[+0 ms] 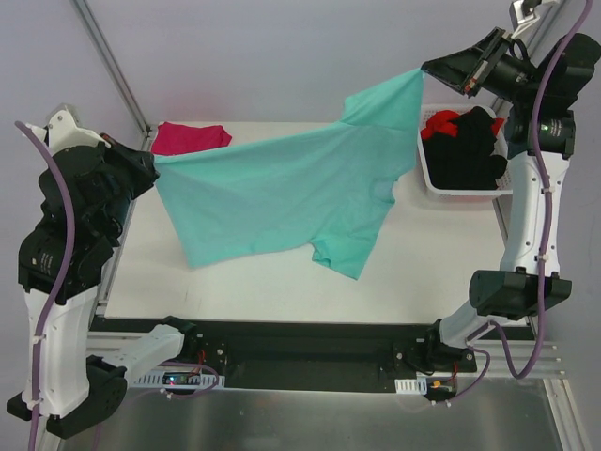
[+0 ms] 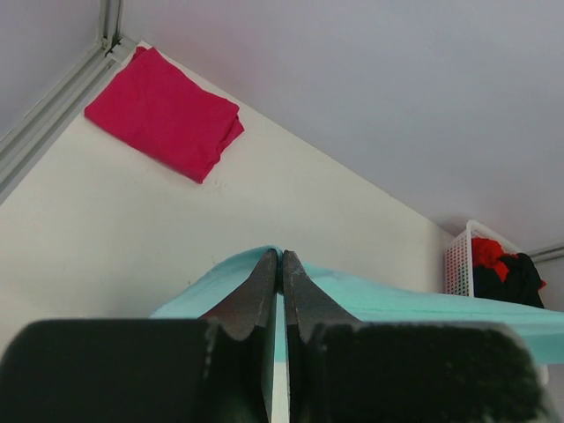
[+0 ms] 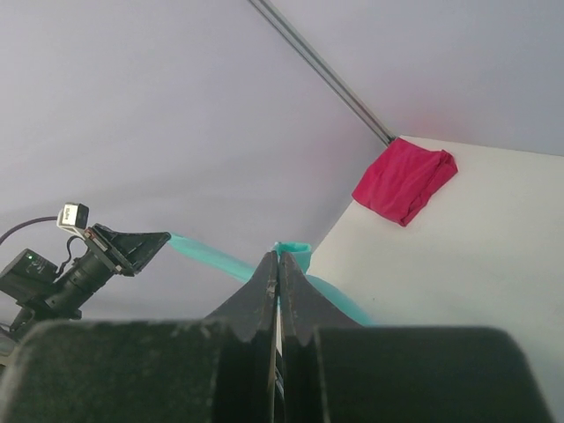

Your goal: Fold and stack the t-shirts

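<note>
Spreading: left gripper and right gripper pinch the teal t-shirt aloft (sagging mid-frame); next, probably lay it flat on the bench.

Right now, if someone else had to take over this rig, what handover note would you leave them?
The left hand is shut on one edge of the teal t-shirt.
The right hand is shut on the opposite edge, held higher, above the white basket.
The teal t-shirt hangs unfolded, stretched between both hands over the table.
The pink t-shirt lies folded at the table's far left corner.
The black and red garments sit in the basket.
Done: pink folded.
Left: lay the teal flat, fold it, stack it on the pink, then likely the basket garments.
</note>
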Tool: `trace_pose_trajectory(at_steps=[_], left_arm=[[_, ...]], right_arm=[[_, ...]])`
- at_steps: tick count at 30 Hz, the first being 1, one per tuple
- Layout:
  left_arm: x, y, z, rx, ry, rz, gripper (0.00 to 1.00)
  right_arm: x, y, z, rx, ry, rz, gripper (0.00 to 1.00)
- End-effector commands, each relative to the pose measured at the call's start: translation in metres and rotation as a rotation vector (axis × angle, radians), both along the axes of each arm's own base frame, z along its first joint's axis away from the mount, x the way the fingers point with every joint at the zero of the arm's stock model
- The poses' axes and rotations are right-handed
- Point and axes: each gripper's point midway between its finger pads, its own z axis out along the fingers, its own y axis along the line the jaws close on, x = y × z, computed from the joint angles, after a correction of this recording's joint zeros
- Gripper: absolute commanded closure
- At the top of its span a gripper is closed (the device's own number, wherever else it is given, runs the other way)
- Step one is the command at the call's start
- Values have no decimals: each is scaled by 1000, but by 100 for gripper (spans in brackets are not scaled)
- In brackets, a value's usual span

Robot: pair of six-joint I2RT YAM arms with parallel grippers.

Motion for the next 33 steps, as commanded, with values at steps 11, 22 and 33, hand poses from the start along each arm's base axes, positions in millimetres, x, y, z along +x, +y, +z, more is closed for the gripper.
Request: trace_pose_trajectory(at_steps=[11,22,33], left_arm=[[60,-6,15,86,-15,23,100],[95,2,26,107,-27,15,100],[100,25,4,44,27,21,100]], right_arm=[[-52,24,54,36,-191,135,99],[-58,28,60,28,-219,151,99],[-51,20,66,40,-226,130,99]])
